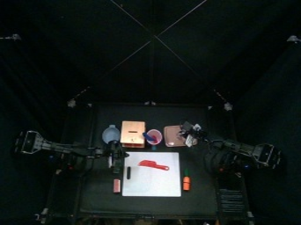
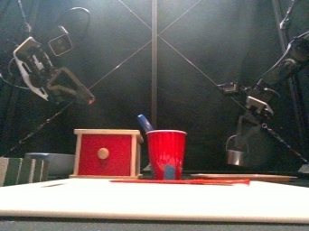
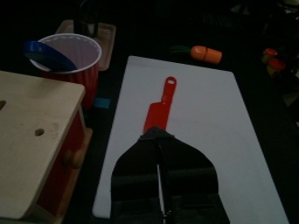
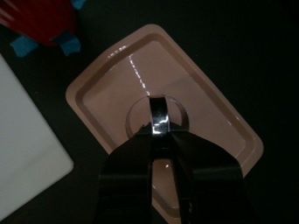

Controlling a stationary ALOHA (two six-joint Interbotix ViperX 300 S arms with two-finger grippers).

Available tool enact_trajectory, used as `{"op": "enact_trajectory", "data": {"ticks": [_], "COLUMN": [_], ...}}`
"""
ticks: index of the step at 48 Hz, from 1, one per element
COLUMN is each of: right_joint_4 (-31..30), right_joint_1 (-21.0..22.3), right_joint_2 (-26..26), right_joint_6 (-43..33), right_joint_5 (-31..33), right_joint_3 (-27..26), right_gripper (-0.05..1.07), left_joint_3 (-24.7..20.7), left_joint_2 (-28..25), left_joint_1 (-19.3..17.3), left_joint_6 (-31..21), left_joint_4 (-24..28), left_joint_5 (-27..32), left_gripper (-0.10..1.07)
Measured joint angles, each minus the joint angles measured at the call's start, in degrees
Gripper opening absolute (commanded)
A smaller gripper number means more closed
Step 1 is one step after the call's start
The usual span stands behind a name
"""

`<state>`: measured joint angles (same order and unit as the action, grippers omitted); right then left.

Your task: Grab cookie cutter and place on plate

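The black table [image 1: 100, 206] fills the middle of the top view, and the white board [image 1: 153, 180] lies across its lower centre. On the board, a red spatula-like tool [image 1: 153, 164] sits near its upper edge. Above the board in the same view: the wooden box with the red front [image 2: 107, 152], then the red cup [image 2: 167, 153] beside it with something blue poking out, then the pink plate [image 4: 117, 87] on the right. Left gripper [image 3: 160, 188] hangs over the board's end, pointed at the red tool, jaws pressed together with nothing between them. Right gripper [image 4: 163, 140] is above the plate, clamped on a small shiny metal ring, the cookie cutter [image 4: 162, 116], which shows centre frame in the right wrist view, over the plate's pink surface. In the front view it hangs at right, clear of the table.
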<state>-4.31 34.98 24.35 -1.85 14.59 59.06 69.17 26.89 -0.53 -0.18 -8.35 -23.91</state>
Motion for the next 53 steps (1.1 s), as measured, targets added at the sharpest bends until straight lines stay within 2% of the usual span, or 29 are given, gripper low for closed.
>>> {"op": "enact_trajectory", "data": {"ticks": [6, 12, 23, 53], "right_joint_4": [-0.53, -0.62, -0.53, 3.43], "right_joint_1": [0.26, 1.14, 1.85, -0.26], "right_joint_2": [-2.72, -5.19, -5.71, 5.10], "right_joint_6": [0.00, 0.00, -0.09, -0.09], "right_joint_5": [-0.18, -0.70, -0.88, 0.62], "right_joint_3": [-0.53, -1.58, -2.02, -0.53], "right_gripper": [0.59, 0.76, 1.02, 1.04], "left_joint_3": [0.00, 0.00, 0.00, 0.00], "left_joint_2": [-0.09, 0.00, -0.09, 0.00], "left_joint_1": [0.00, 0.00, 0.00, 0.26], "left_joint_6": [-0.09, -0.09, -0.18, -0.18], "left_joint_4": [0.00, 0.00, -0.09, -0.09], "left_joint_5": [0.00, 0.00, 0.00, 0.09], "left_gripper": [0.13, 0.13, 0.13, 0.13]}}
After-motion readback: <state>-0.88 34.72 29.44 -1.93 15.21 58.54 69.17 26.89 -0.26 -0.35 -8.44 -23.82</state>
